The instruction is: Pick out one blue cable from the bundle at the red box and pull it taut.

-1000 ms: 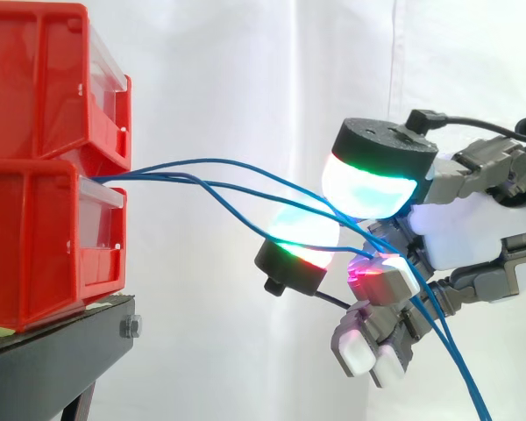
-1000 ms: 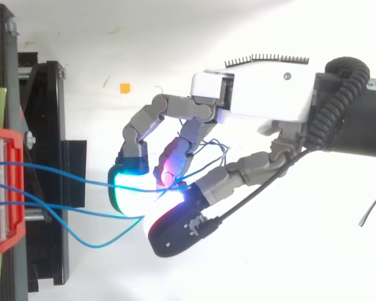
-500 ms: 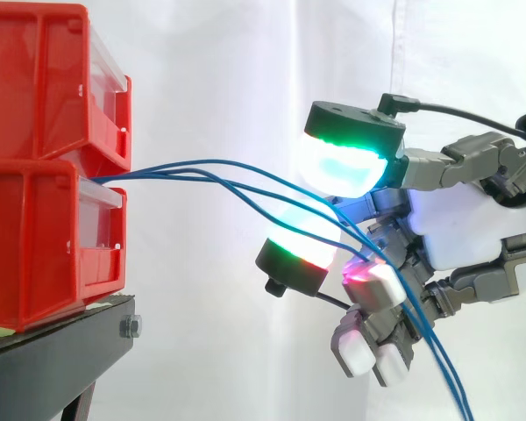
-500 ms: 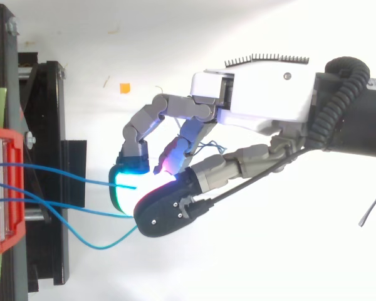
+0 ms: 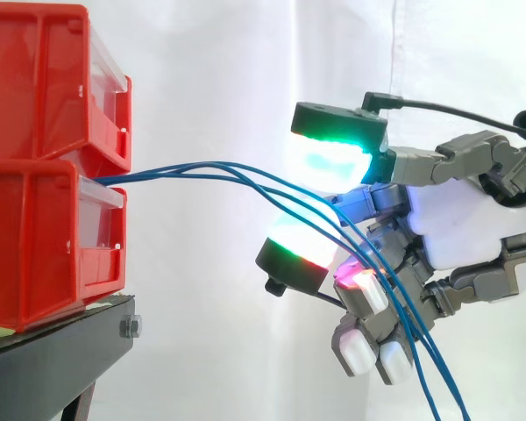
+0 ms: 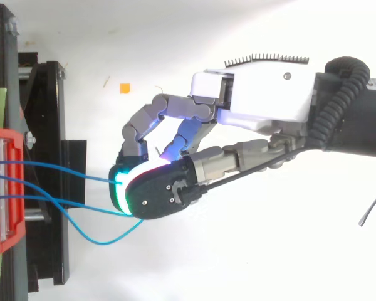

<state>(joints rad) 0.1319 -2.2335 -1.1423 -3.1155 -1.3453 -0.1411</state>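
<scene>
Curtain (image 5: 245,53), bins (image 5: 44,167) and stand (image 5: 53,360): same as 1 s ago. The hand (image 6: 269,94) has closed. Its upper green-cyan pad (image 5: 329,158) has swung toward the bins and now sits over the lower green-red pad (image 5: 296,246). In top view, that upper digit's dark back (image 6: 166,194) now covers the cyan pad it stood beside before. The cables (image 5: 158,172) run tighter together past the hand than they did.

Fingers are curled round the cables, which pass between the two big pads. In side view a slit still shows between those pads. A magenta-glowing pad (image 5: 355,279) touches the cables lower down. Can't tell whether one cable is squeezed apart from the others.

In top view the dark back hides the contact spot and the cables under it. In side view the cables are cut off at the bottom edge and the bins at the left edge.

The cables are thin and blue. They leave the front of the lower bin, arc up slightly, then slope down-right through the hand. In top view one hangs in a slack loop (image 6: 100,241) near the stand. None is taut.

An orange scrap (image 6: 124,88) lies on the floor, well apart.
</scene>
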